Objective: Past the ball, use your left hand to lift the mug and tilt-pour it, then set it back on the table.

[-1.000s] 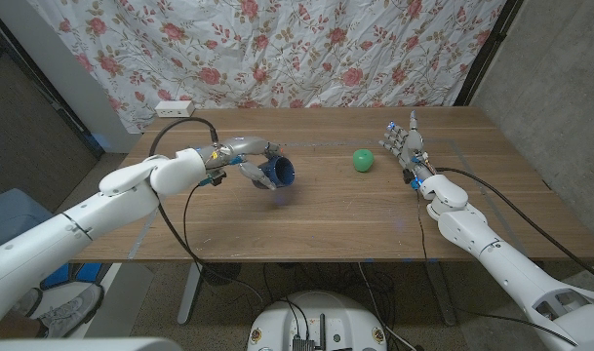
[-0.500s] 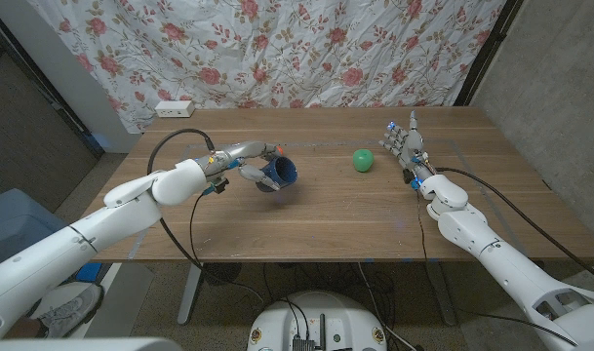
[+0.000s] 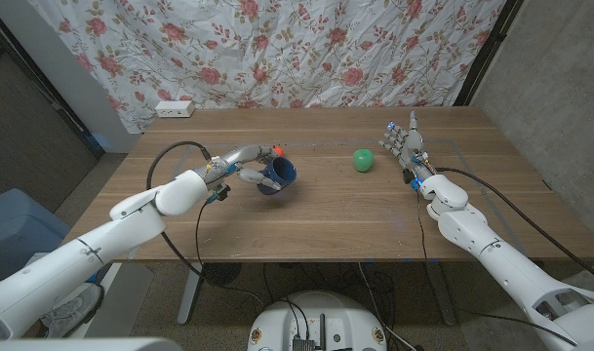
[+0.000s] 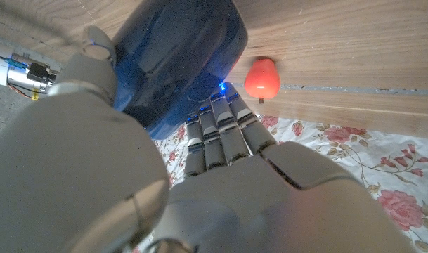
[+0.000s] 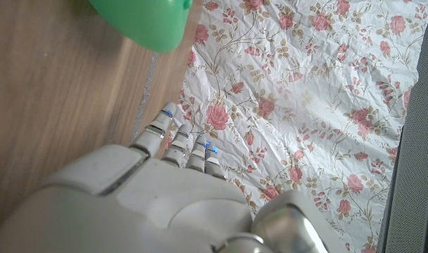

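Note:
My left hand grips the blue mug from its left side, left of the table's middle. The mug is tilted, its dark mouth turned toward the front right, just over the wood. In the left wrist view the fingers wrap the mug. The green ball lies to the right of the mug, a good gap away. My right hand stands upright beyond the ball near the right edge, fingers apart and holding nothing. The right wrist view looks past that hand to the ball.
A small red thing sits just behind the mug, also seen as a red thing on the wood. A white power strip lies at the back left corner. The floral curtain hangs behind the wooden table.
My left hand has turned, keeping the tilted mug at about the same height. The red thing behind the mug has come into sight. The right hand and ball stay put.

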`<state>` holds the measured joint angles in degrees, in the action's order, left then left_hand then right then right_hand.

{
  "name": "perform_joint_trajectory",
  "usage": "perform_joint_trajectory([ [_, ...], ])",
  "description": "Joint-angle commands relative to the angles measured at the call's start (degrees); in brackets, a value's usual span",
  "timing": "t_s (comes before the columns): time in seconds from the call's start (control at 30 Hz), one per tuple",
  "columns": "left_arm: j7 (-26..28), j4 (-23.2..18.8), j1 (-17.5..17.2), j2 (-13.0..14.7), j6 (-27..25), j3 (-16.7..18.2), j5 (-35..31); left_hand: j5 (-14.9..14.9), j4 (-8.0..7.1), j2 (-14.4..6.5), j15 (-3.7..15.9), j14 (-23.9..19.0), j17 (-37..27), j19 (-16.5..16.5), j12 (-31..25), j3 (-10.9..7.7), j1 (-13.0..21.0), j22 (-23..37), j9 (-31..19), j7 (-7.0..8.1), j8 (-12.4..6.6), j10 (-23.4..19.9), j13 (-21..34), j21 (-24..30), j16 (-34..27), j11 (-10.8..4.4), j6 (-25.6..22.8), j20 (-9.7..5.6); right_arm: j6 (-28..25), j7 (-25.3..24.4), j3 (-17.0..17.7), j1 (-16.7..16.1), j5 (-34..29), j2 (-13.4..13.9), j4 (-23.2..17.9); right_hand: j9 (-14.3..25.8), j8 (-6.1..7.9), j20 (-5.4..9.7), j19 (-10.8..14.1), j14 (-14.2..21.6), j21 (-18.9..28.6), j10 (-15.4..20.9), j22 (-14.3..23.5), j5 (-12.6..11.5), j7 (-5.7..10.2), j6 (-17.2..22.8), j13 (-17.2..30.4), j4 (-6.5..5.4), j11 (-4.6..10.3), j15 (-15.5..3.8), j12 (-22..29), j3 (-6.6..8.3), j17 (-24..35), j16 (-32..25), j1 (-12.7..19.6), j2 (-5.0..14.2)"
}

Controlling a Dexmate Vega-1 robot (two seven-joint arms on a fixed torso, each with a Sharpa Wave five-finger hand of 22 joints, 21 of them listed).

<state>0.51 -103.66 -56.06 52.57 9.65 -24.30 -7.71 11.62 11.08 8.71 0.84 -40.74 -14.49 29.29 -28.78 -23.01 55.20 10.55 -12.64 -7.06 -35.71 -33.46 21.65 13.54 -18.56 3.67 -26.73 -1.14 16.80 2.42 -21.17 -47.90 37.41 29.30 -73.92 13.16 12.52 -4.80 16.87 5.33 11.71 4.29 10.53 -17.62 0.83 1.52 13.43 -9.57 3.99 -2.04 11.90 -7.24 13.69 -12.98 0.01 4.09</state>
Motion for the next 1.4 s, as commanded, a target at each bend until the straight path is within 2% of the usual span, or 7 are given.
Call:
perform_joint_trajectory([
  [0.03, 3.60, 3.67, -1.26, -3.34, 4.48, -1.12, 3.67, 0.18, -1.79, -15.25, 9.85, -2.90, 0.01, -0.36, 0.09, -1.42, -2.86, 0.07, -0.06, 6.84, -15.25, -12.29, 10.62, -0.08, 0.24, -12.41, -6.99, -0.24, 0.03, 0.01, -0.01, 0.00, -0.01, 0.00, 0.04, 0.27, 0.31, 0.04, 0.18, 0.52, 0.28, 0.16, 0.09, -0.46, 0.07, 0.46, 0.25, -0.32, 0.15, -0.41, 0.34, -0.16, 0.22, -0.28, -0.47, 2.78],
  [0.6, 4.66, 5.61, -3.13, -6.42, 4.70, -1.78, 9.28, 0.11, -1.67, -15.26, 9.52, -1.87, 0.20, -1.35, 1.25, -1.61, -3.56, 0.08, 0.42, 7.05, -14.67, -11.02, 10.20, -0.54, 1.01, -12.03, -6.36, -0.11, 0.04, 0.02, -0.01, 0.01, -0.01, -0.01, 0.05, 0.27, 0.29, 0.05, 0.19, 0.45, 0.28, 0.10, 0.09, -0.47, 0.06, 0.40, 0.24, -0.32, 0.18, -0.41, 0.31, -0.16, 0.22, -0.25, -0.47, 2.78],
  [0.9, 3.52, 8.86, -2.29, -9.63, 7.42, -3.17, 13.38, 0.01, -1.84, -14.99, 9.32, -0.93, 0.28, -2.44, 2.07, -1.46, -4.51, 0.10, 0.75, 7.32, -14.13, -10.18, 9.85, -0.97, 1.55, -12.14, -5.73, 0.15, 0.07, 0.06, -0.01, 0.04, 0.00, -0.02, 0.13, 0.27, 0.30, 0.06, 0.18, 0.48, 0.28, 0.18, 0.09, -0.47, 0.03, 0.42, 0.24, -0.32, 0.15, -0.37, 0.34, -0.16, 0.22, -0.27, -0.47, 2.79],
  [1.23, 1.65, 10.70, -1.56, -10.87, 9.21, -4.77, 14.88, -0.10, -2.24, -14.68, 8.89, 0.23, 0.56, -3.87, 3.20, -1.33, -6.11, 0.13, 1.17, 7.55, -13.51, -9.32, 9.20, -1.47, 2.34, -12.16, -5.33, 0.67, 0.05, -0.18, 0.01, 0.00, -0.07, -0.05, 0.05, 0.27, 0.29, 0.05, 0.17, 0.46, 0.27, 0.19, 0.09, -0.47, 0.08, 0.40, 0.24, -0.32, 0.23, -0.38, 0.35, -0.16, 0.22, -0.26, -0.47, 2.80],
  [1.4, 2.01, 11.80, -1.80, -11.84, 10.52, -5.02, 15.55, -0.09, -2.05, -14.47, 8.34, 1.66, 1.15, -5.00, 3.86, -1.59, -6.62, 0.09, 1.42, 7.51, -13.11, -9.08, 8.77, -1.85, 3.38, -12.16, -5.22, -0.03, 0.05, -0.19, 0.01, 0.00, -0.07, -0.05, 0.04, 0.27, 0.28, 0.05, 0.18, 0.54, 0.28, 0.02, 0.09, -0.47, 0.12, 0.39, 0.24, -0.32, 0.16, -0.36, 0.28, -0.16, 0.22, -0.29, -0.47, 2.79],
])
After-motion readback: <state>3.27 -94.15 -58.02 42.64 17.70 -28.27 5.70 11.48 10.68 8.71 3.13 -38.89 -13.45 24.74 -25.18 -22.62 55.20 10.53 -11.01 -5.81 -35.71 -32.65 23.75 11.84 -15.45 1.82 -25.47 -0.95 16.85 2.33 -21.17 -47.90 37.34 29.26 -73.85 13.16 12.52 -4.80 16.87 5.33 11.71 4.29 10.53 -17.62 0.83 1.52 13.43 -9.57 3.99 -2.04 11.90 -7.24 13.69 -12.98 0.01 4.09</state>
